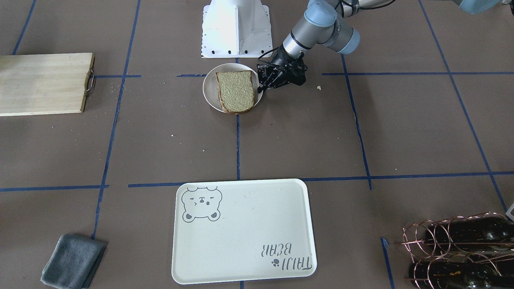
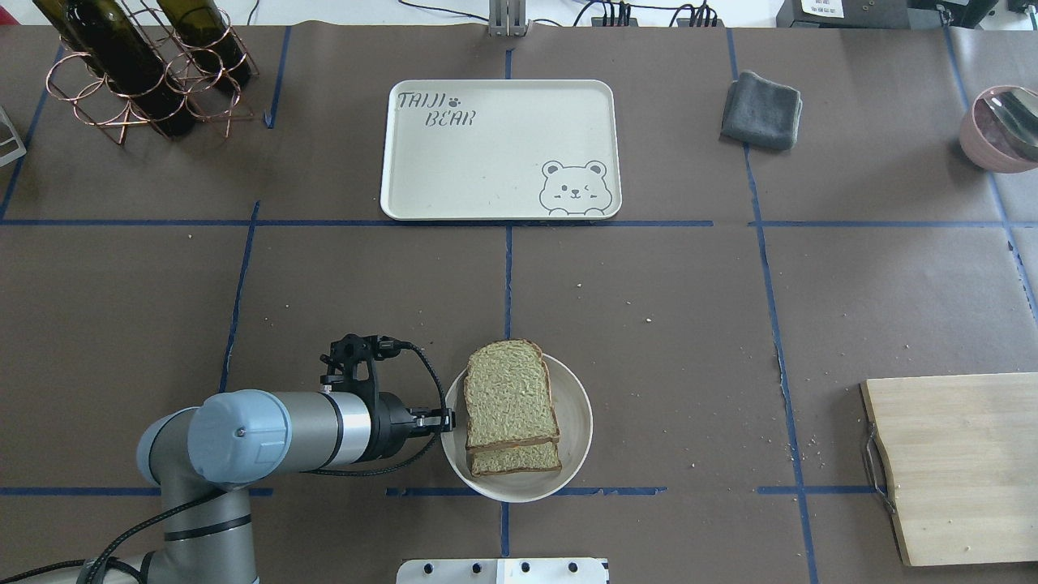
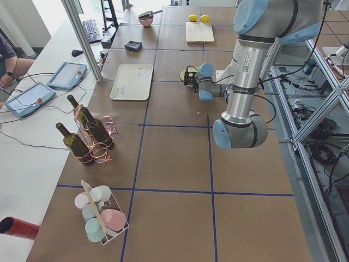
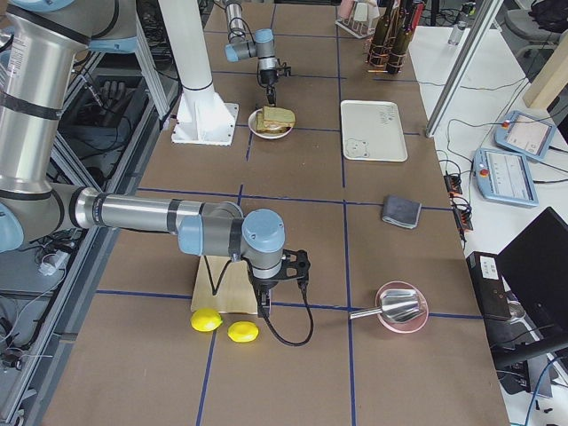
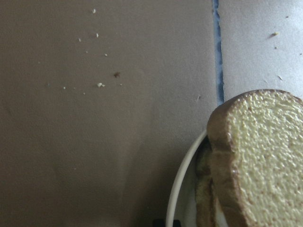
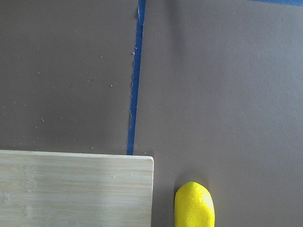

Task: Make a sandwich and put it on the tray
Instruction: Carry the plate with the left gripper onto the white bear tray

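Two tan bread slices [image 2: 509, 393] lie stacked on a small round white plate [image 2: 577, 422], the top one shifted off the lower one [image 2: 515, 459]. No egg shows. The stack also shows in the front view [image 1: 237, 91] and in the left wrist view [image 5: 260, 156]. My left gripper [image 2: 444, 422] is low at the plate's left rim and is nearly shut, gripping the rim. The cream tray [image 2: 495, 154] with the bear drawing lies bare at the far side of the table. My right gripper [image 4: 266, 302] hangs over the cutting board's corner; I cannot tell whether it is open or shut.
A wooden cutting board [image 2: 957, 466] lies at the right, with two lemons [image 4: 207, 320] beside it. A grey cloth [image 2: 762, 109] and a pink bowl [image 2: 1001, 126] sit at the far right, and a wire rack with wine bottles [image 2: 138, 69] at the far left.
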You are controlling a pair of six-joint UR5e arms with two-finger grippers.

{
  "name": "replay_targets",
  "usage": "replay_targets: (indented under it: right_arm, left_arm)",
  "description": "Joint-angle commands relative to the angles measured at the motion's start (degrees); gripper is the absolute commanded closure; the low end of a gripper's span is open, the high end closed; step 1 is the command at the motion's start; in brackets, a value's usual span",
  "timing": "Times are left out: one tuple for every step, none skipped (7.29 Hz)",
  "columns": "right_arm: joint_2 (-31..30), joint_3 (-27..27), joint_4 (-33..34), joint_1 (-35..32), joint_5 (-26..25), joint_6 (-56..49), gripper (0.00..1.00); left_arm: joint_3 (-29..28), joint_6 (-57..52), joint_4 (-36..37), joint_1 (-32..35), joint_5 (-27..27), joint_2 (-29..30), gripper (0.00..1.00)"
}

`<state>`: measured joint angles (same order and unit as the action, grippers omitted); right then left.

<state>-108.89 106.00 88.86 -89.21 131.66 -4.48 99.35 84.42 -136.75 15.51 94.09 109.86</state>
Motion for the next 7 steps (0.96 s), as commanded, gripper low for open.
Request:
replay_targets:
  right_arm:
    - [0.0,-0.3,0.0,0.0,0.0,0.0,0.00]
    - [0.1,-0.4,0.0,0.0,0.0,0.0,0.00]
    - [0.1,-0.4,0.0,0.0,0.1,0.0,0.00]
    - [0.1,-0.4,0.0,0.0,0.1,0.0,0.00]
    - [0.2,-0.4,0.0,0.1,0.1,0.0,0.00]
    - [0.2,-0.4,0.0,0.1,0.1,0.0,0.00]
    - [0.3,-0.3,0.0,0.0,0.1,0.0,0.00]
  left_arm:
    - [-0.3,-0.7,5.3,6.1,3.8,4.0,1.00]
    - [-0.9,-1.0,7.9,10.5,8.7,7.1,1.00]
    - [-2.3,-5.5,9.8,14.6,10.2,9.7,1.00]
    - [-6.0,-9.9,12.7,19.7,13.4,13.5,1.00]
    - [-12.2,-12.1,12.7,23.8,16.7,18.1,1.00]
    - [-20.2,-15.2,12.6,27.3,17.6,23.8,1.00]
    - [-28.5,-17.7,12.1,30.0,20.5,29.0,1.00]
